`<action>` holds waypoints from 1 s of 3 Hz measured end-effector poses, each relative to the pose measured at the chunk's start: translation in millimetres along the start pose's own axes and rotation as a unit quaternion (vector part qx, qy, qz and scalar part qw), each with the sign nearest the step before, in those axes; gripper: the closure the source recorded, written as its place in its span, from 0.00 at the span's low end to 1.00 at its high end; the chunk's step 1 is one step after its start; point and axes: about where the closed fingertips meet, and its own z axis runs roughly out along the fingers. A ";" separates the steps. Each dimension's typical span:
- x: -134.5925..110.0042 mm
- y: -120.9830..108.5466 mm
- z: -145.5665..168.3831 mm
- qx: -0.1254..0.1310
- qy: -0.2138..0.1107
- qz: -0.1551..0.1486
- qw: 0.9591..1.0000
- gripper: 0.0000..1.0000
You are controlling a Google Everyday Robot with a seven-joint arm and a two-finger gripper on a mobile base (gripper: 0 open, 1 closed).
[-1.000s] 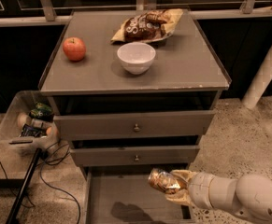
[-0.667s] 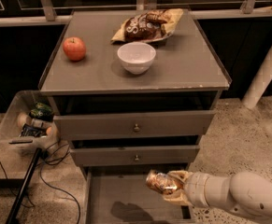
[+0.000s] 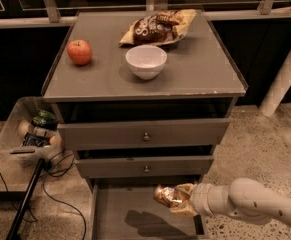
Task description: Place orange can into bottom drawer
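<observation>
Holding the orange can [image 3: 163, 194], the gripper [image 3: 172, 199] is clamped around it, its pale fingers [image 3: 184, 207] pressed against the can's sides. We see the can tipped well off upright, its free end pointing left. It sits over the right part of the bottom drawer [image 3: 116, 215], which is pulled out with its flat grey floor exposed. A dark shadow [image 3: 146, 222] lies on that floor, below and left of the can. We cannot tell whether the can touches the floor.

The arm [image 3: 255, 205] comes in low from the right edge, its white forearm running nearly level and slightly upward toward the wrist, just in front of the drawer's right wall.

The two upper drawers [image 3: 145, 133] stand a little ajar above. On the cabinet top [image 3: 205, 71] we see a red apple [image 3: 79, 52] at the left, a white bowl [image 3: 146, 61] near the middle, and a snack bag [image 3: 157, 26] behind the bowl. A clear bin [image 3: 15, 132] of small items sits on the floor to the cabinet's left.
</observation>
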 end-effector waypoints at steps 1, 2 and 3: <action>30.9 0.8 39.7 -0.010 -0.004 0.006 1.000 1.00; 56.1 7.2 77.5 -0.010 -0.013 0.004 1.000 1.00; 78.8 9.8 111.2 -0.004 -0.011 -0.001 1.000 1.00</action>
